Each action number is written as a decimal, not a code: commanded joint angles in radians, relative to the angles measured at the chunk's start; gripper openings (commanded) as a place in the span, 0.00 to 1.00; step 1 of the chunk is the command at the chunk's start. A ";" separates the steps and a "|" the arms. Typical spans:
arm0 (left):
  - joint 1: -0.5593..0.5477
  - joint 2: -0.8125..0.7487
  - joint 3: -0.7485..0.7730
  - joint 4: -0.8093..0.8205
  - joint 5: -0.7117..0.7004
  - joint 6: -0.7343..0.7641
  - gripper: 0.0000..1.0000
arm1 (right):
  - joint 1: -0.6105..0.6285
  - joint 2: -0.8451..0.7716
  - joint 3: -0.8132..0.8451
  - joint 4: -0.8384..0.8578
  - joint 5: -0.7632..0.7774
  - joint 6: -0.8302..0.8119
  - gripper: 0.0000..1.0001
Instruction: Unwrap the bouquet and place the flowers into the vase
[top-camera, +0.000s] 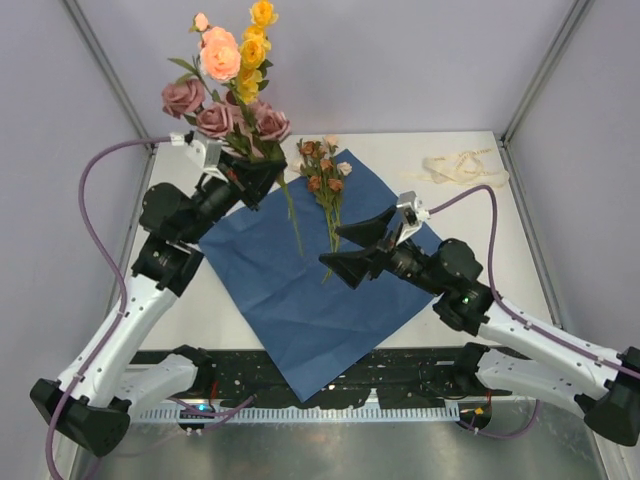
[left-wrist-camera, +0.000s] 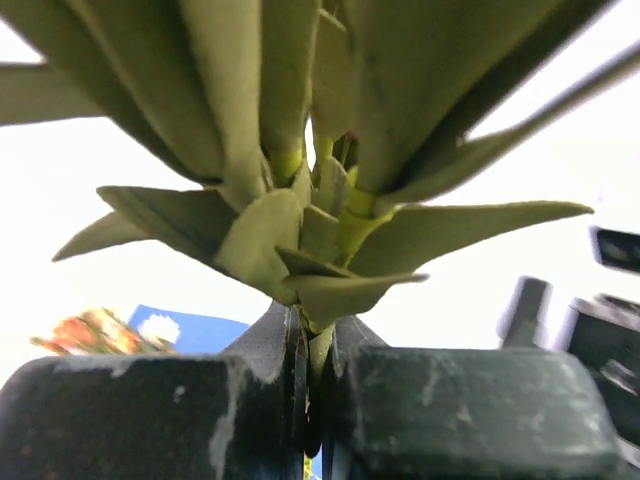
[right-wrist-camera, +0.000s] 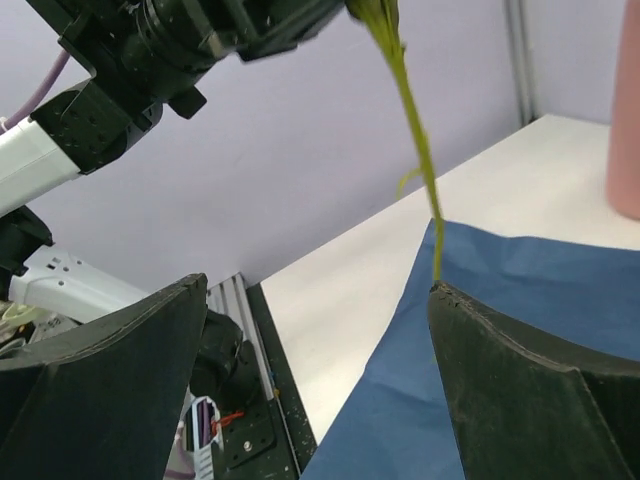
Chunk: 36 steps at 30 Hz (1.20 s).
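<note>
Left gripper (top-camera: 252, 172) clamped on stems of flowers (top-camera: 225, 90), arm reared up at 11 o'clock: 3 mauve roses, 2 peach, 1 yellow spray. 1 rust sprig bunch (top-camera: 323, 172) on blue paper (top-camera: 300, 300), 12 o'clock. Right gripper (top-camera: 332, 246) wide open, empty, high over paper centre.

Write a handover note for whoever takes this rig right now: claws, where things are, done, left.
Left claw: shut on the stems of the rose bunch, held raised over the table's far left.
Right claw: open, empty, over the blue paper. One long stem hangs from the bunch towards it.
Rust sprigs: lying on the paper's far end.
Cream ribbon: off, at the far right corner.
Vase: seen only at the right wrist view's edge, standing beyond the paper.
Done: bouquet untied, unwrapped, paper spread flat.
Left: bunch, then sprigs, into the vase.
</note>
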<state>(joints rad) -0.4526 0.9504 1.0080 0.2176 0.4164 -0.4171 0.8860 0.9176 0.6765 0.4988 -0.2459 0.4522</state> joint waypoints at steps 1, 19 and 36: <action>-0.003 0.097 0.193 0.069 -0.284 0.292 0.00 | 0.002 -0.123 -0.011 -0.038 0.135 -0.069 0.95; 0.095 0.631 0.744 0.364 -0.504 0.701 0.00 | 0.001 -0.221 0.063 -0.184 0.300 -0.138 0.95; 0.189 0.820 0.801 0.499 -0.421 0.598 0.00 | 0.002 -0.175 0.049 -0.114 0.267 -0.119 0.95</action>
<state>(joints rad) -0.2676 1.7500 1.7859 0.5964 -0.0242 0.1993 0.8864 0.7433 0.6968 0.3267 0.0242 0.3279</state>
